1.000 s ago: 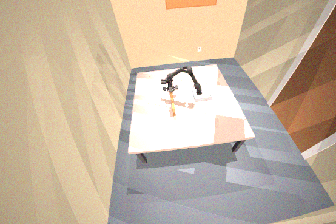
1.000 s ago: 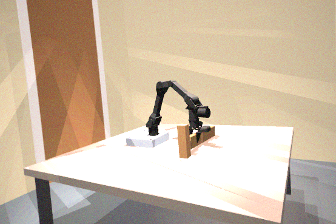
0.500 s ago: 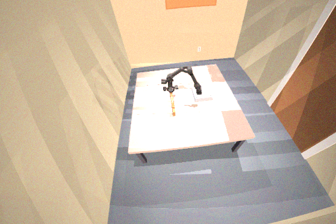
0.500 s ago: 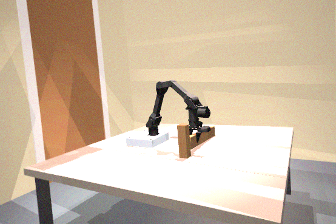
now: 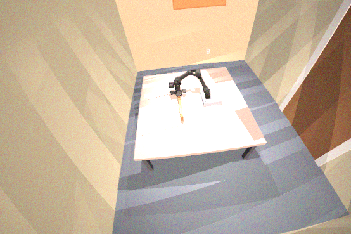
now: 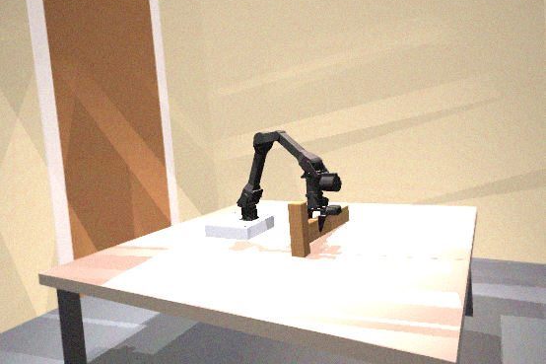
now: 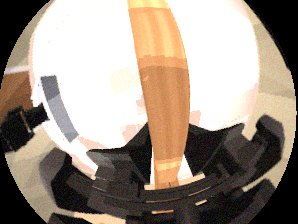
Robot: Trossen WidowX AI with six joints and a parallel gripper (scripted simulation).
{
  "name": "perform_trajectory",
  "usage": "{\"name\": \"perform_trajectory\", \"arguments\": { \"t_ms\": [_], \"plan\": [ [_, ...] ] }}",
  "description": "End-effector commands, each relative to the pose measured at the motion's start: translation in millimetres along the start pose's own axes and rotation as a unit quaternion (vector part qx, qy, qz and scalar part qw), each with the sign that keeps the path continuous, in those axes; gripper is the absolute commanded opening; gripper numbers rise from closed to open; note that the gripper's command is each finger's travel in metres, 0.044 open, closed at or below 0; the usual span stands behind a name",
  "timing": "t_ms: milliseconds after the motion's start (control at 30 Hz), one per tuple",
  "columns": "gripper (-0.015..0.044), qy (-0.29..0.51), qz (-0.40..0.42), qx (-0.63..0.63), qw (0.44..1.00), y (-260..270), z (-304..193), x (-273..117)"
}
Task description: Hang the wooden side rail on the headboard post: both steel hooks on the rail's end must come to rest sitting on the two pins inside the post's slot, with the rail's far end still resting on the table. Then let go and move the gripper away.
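Maybe to hang it, the black two-finger gripper (image 5: 178,94) (image 6: 321,220) (image 7: 160,120) pinches the long brown wooden rail (image 5: 180,109) (image 6: 331,223) (image 7: 167,95) above the table (image 5: 203,135) (image 6: 276,289) in the top view, by the upright wooden post (image 6: 298,230) outside, and between its fingers up close.

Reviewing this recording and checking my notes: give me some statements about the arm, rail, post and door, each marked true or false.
1. The tool is shut on the wooden rail. True.
2. The headboard post lies flat on the table. False: it stands upright.
3. The arm's base is white or pale. True.
4. The door stands wide open. False: it fills its frame.
5. The tool has let go and moved away from the rail. False: its fingers grip it.
6. In the exterior view, the post stands nearer the camera than the rail. True.
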State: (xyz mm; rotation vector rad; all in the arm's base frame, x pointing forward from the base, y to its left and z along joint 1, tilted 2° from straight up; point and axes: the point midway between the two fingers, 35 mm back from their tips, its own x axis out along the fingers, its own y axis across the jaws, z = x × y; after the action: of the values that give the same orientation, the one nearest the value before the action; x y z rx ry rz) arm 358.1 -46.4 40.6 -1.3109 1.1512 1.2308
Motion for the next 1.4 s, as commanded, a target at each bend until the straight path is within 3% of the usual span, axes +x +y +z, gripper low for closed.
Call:
{"name": "perform_trajectory", "arguments": {
  "t_ms": [0, 1367],
  "plan": [
    [0.0000, 0.004, -0.004, -0.002, 1.000, -1.6, -2.0, -3.7],
    [0.0000, 0.004, -0.004, -0.002, 1.000, -2.1, -6.2, -1.8]
  ]
}}
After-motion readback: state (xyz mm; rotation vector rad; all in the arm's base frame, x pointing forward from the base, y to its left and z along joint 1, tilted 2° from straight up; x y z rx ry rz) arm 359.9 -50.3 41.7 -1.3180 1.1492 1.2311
